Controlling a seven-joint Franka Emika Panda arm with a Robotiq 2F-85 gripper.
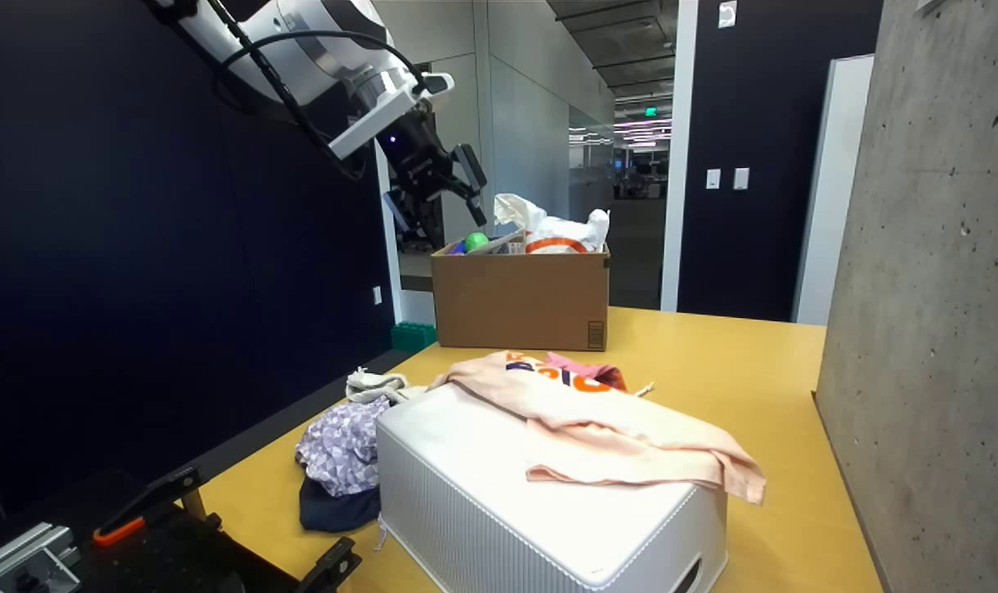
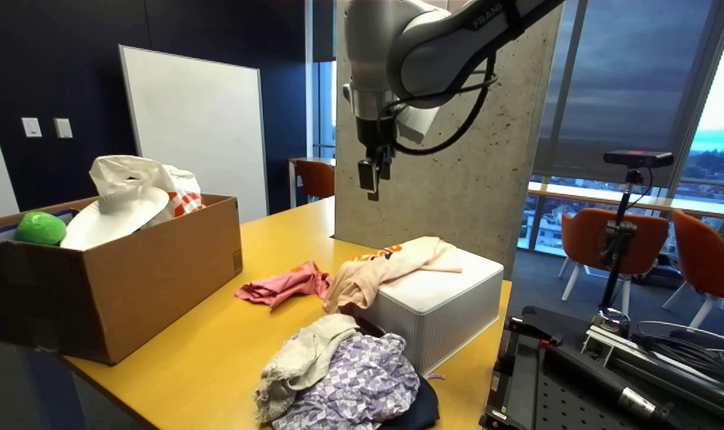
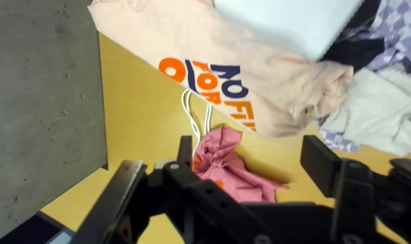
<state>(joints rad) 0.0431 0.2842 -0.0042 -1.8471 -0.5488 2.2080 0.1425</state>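
Observation:
My gripper (image 3: pixel 251 159) is open and empty, high above the table; it also shows in both exterior views (image 1: pixel 439 206) (image 2: pixel 375 179). In the wrist view a crumpled pink cloth (image 3: pixel 226 169) with orange print lies on the table below the jaws, partly hidden by them. White cords (image 3: pixel 192 118) lie beside it. A peach cloth (image 3: pixel 259 78) with orange and navy lettering drapes over a white ribbed box (image 1: pixel 499 461) and hangs over its edge. Beside the box lie a purple-and-white patterned cloth (image 2: pixel 362 376), a grey cloth (image 2: pixel 314 352) and a dark navy cloth (image 2: pixel 419 406).
A cardboard box (image 2: pixel 165 275) stands at one end of the yellow table (image 1: pixel 713 371). It holds a green ball (image 2: pixel 40 228), a white paper plate (image 2: pixel 117 215) and a white plastic bag (image 1: pixel 561 231). A concrete pillar (image 1: pixel 919 288) borders the table.

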